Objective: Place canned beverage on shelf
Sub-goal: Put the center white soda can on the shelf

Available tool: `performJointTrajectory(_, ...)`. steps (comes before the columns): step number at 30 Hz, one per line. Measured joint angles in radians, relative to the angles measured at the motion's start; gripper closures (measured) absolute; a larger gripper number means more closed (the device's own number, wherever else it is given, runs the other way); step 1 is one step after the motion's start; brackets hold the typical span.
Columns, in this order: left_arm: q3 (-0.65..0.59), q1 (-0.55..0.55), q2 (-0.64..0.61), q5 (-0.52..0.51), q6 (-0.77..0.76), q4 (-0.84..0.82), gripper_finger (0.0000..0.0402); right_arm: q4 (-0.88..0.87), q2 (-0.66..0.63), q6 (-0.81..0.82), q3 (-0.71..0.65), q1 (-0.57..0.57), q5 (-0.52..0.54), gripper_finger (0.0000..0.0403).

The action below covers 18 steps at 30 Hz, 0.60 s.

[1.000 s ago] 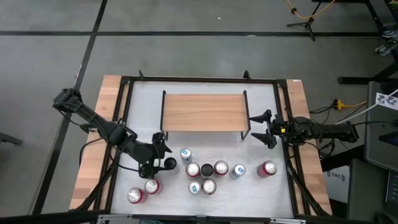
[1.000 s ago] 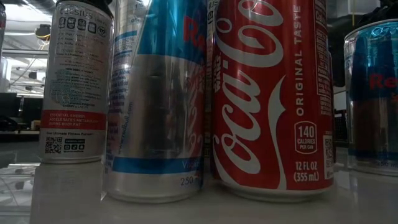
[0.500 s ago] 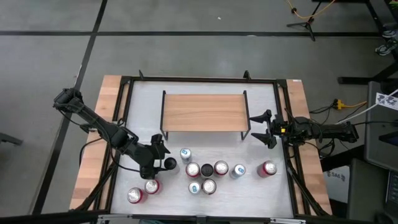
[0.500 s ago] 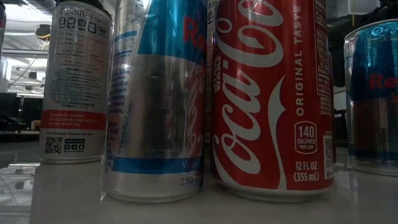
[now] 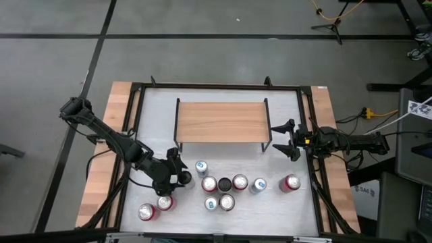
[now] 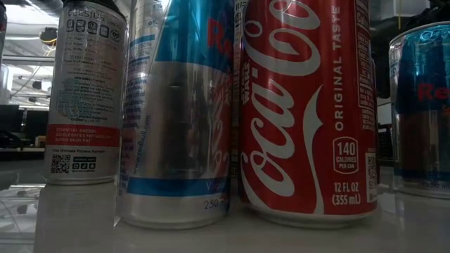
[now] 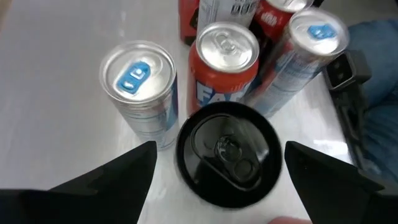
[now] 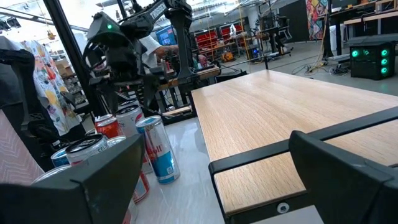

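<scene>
A black can (image 7: 227,152) stands upright on the white table among other cans; in the high view the black can (image 5: 184,178) is at the far left of the group. My left gripper (image 7: 219,146) hovers open over it, slanting down, one finger on either side of the can's top and apart from it; from above, my left gripper (image 5: 178,173) partly covers the can. The shelf (image 5: 221,121), a wood plank on black legs, stands at the table's far middle with nothing on it. My right gripper (image 5: 286,140) waits open by the shelf's right end (image 8: 280,106).
Several upright cans crowd near the black one: a blue-topped can (image 7: 138,93), a red can (image 7: 224,59), another blue-topped can (image 7: 309,46). More stand along the near side (image 5: 227,202), with two at the near left (image 5: 146,212). A black frame (image 5: 135,121) rims the table.
My left gripper has come down and moved a little toward the table's right edge, onto the black can, so that its open fingers now flank the can's top. No can has moved.
</scene>
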Motion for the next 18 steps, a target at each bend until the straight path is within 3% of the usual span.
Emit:
performJointTrajectory(8, -0.001, 0.0, 0.098, 0.015, 0.0, 0.006, 0.0054, -0.001, 0.0, 0.0, 0.0, 0.0, 0.0, 0.001)
performJointTrajectory(18, -0.001, -0.002, 0.105, 0.008, 0.0, 0.035, 0.0054, -0.002, 0.0, 0.0, 0.0, 0.0, 0.0, 0.001)
